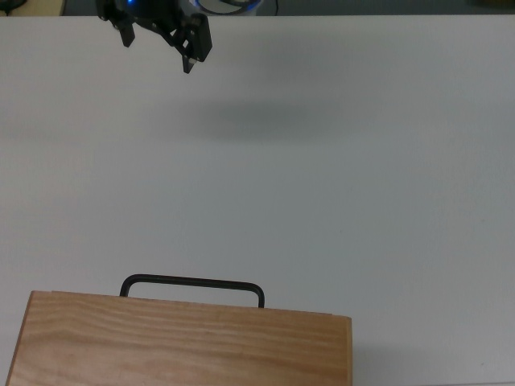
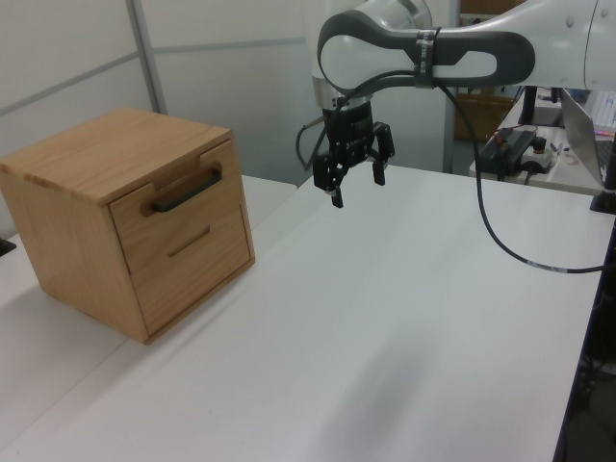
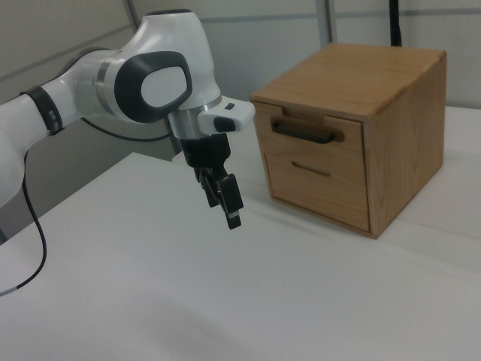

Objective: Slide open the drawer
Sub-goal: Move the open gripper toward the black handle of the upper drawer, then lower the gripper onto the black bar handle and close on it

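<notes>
drawer (image 2: 173, 207) | light wood, black bar handle (image 2: 186, 192) | closed | top of cabinet front
</notes>
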